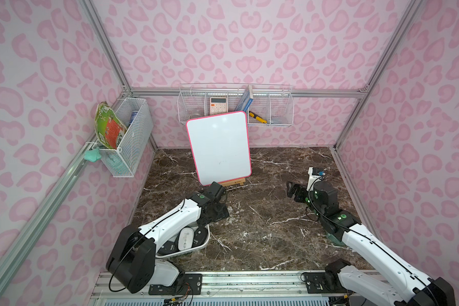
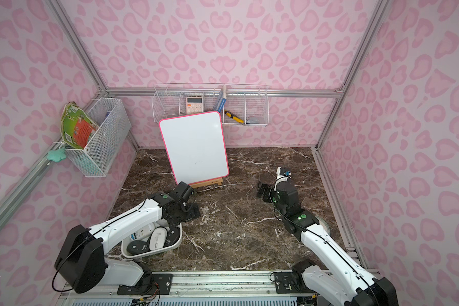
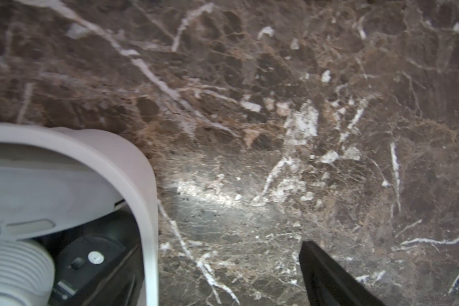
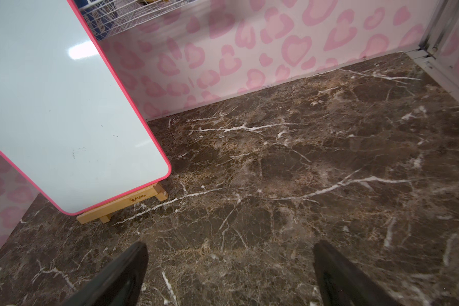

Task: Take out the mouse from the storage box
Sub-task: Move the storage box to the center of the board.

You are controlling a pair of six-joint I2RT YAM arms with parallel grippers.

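Quick status from the remote seat, biggest stuff first. The brown marble counter (image 1: 276, 238) is mostly bare, with a pink-edged whiteboard (image 1: 219, 148) propped at 12 o'clock.

The storage box (image 1: 202, 246) sits at about 7 o'clock on the counter, partly under my left arm in both top views. Nothing is out of it yet.

The left end effector (image 1: 219, 212) hangs just past the box's far corner, toward 1 o'clock from it. In the left wrist view both fingers show, one right at the box's rim and the other over bare marble with nothing next to it. I read those jaws as apart and empty.

The right end effector (image 4: 231, 245) is parked at 3 o'clock, well apart from the box. Its jaws are spread wide over bare counter and hold nothing.

Inside the box the white mouse (image 1: 184, 238) lies on top, with black mice (image 1: 200, 235) packed right beside it.

So I figure I'm in the reach-in step, before any grasp. For the next move I need to pull the left end effector back toward 7 o'clock until it's centred over the white mouse. Then I line the jaws across its narrow sides, drop straight down and close. It's a tight fit, so I'd watch the box wall and the neighbouring mice.
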